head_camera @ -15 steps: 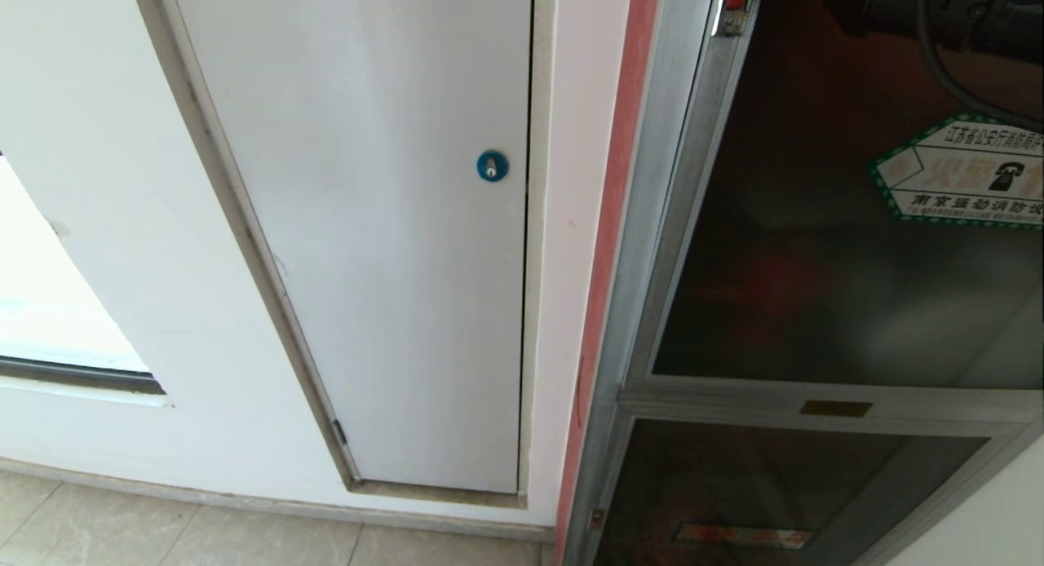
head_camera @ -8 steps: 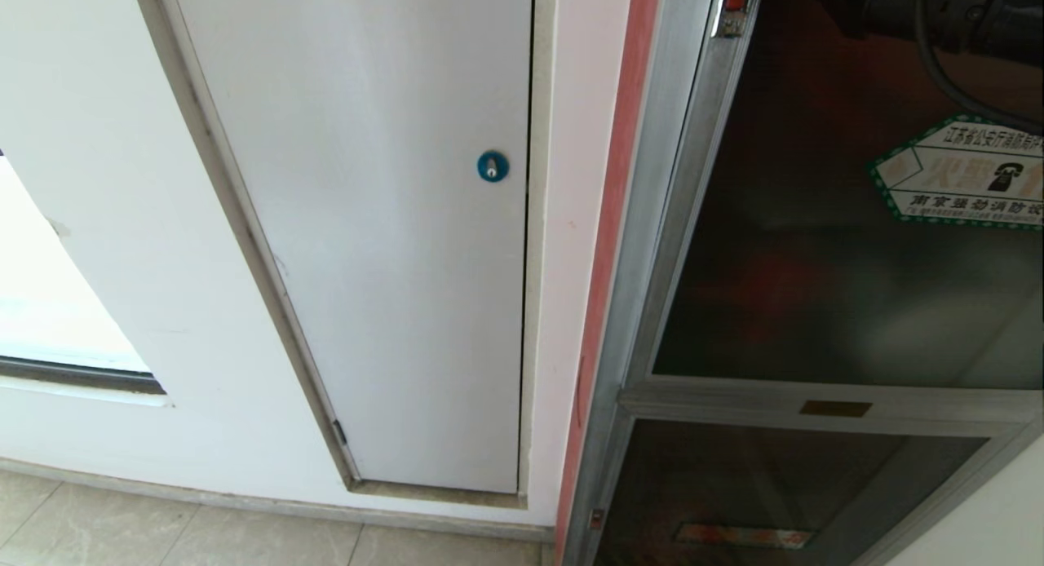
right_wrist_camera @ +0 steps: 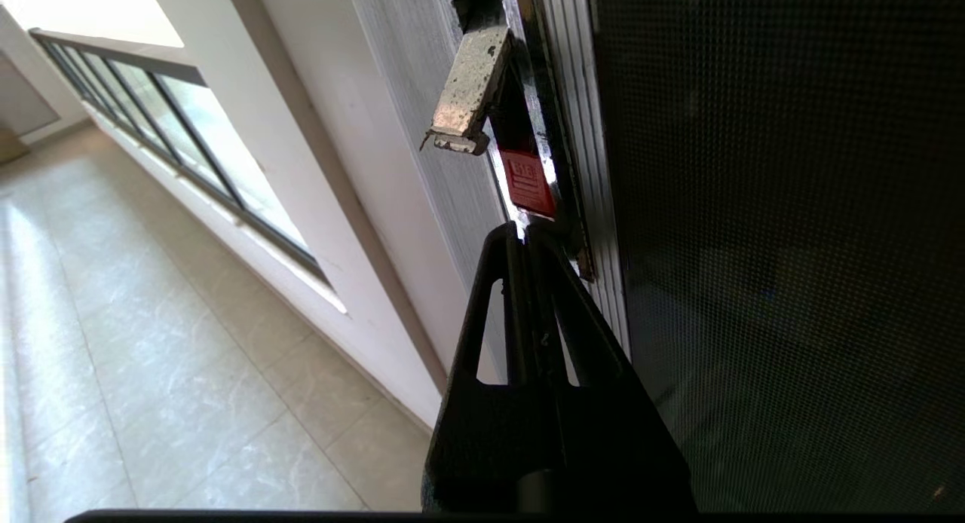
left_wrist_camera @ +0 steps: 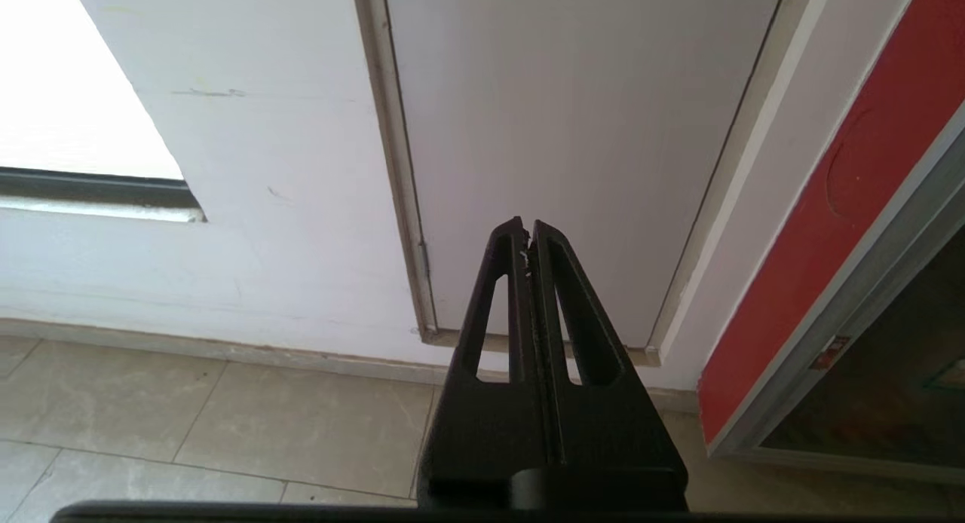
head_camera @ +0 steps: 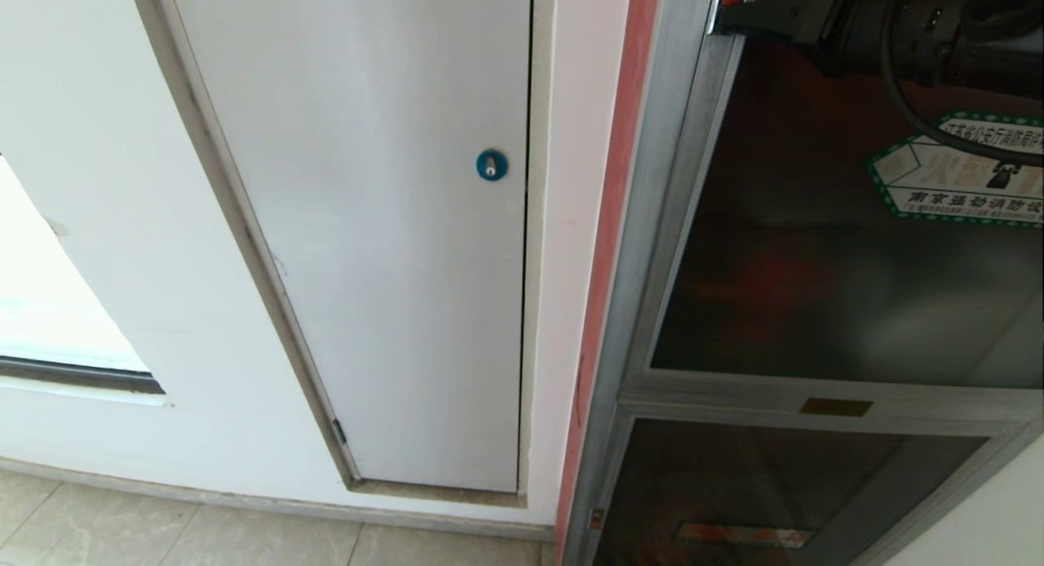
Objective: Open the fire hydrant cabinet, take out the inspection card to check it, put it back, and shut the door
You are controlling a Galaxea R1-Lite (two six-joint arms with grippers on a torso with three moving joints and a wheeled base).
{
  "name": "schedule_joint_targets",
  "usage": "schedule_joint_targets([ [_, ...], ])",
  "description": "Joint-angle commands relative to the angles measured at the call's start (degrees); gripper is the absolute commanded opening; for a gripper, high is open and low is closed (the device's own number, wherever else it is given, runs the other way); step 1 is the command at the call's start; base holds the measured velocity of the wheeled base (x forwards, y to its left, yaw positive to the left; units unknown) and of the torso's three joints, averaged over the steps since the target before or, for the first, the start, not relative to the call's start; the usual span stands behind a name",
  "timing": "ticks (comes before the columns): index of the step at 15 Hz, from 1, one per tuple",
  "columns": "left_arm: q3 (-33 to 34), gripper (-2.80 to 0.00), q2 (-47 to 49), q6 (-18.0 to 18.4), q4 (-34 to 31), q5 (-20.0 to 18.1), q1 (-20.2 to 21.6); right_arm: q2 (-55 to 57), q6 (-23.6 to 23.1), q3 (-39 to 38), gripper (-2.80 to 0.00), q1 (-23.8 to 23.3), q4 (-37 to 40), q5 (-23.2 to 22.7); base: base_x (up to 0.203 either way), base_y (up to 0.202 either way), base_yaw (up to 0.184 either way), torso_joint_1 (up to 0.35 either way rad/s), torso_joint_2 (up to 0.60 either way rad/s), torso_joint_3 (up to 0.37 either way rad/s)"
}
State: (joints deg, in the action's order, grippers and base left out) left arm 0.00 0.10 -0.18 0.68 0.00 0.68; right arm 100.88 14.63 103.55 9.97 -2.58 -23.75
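The fire hydrant cabinet (head_camera: pixel 644 223) stands at the right, silver-framed with red edging. Its door (head_camera: pixel 816 264) is dark glass and carries a green-bordered hexagonal sticker (head_camera: pixel 962 179). My right gripper (head_camera: pixel 722 19) reaches in from the top right, shut and holding nothing. Its tips sit at the door's left edge, just under a small red latch tab (right_wrist_camera: pixel 528 180). In the right wrist view the right gripper (right_wrist_camera: pixel 525 230) nearly touches that tab, with a worn metal catch (right_wrist_camera: pixel 471 93) beyond it. My left gripper (left_wrist_camera: pixel 526 227) is parked low and shut. The inspection card is hidden.
Left of the cabinet is a plain white panel door (head_camera: pixel 367 223) with a blue lock (head_camera: pixel 492 165). A window (head_camera: pixel 49 305) opens at the far left. Beige floor tiles (head_camera: pixel 163 533) run along the wall. A smaller glass panel (head_camera: pixel 775 484) lies below the door.
My right gripper has come down and to the left into the head view, so its shut fingers now reach the door's left edge by the red latch tab.
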Motion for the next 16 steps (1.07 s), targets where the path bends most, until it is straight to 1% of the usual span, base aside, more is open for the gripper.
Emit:
schedule_joint_targets([
  [1, 0.3, -2.80, 0.1, 0.0, 0.0, 0.1, 0.0, 0.2, 0.1, -0.1, -2.80, 0.0, -0.6, -0.1, 0.000, 0.000, 0.000, 0.000, 0.00, 0.000],
  [11, 0.3, -2.80, 0.1, 0.0, 0.0, 0.1, 0.0, -6.1, 1.9, -5.8, -2.80, 0.6, -0.7, -0.6, 0.000, 0.000, 0.000, 0.000, 0.00, 0.000],
  [14, 0.3, -2.80, 0.1, 0.0, 0.0, 0.1, 0.0, -7.9, 2.2, -5.6, -2.80, 0.9, -0.8, -0.6, 0.000, 0.000, 0.000, 0.000, 0.00, 0.000],
  [16, 0.3, -2.80, 0.1, 0.0, 0.0, 0.0, 0.0, -9.4, 2.0, -5.5, -2.80, 2.0, -0.8, -0.5, 0.000, 0.000, 0.000, 0.000, 0.00, 0.000],
])
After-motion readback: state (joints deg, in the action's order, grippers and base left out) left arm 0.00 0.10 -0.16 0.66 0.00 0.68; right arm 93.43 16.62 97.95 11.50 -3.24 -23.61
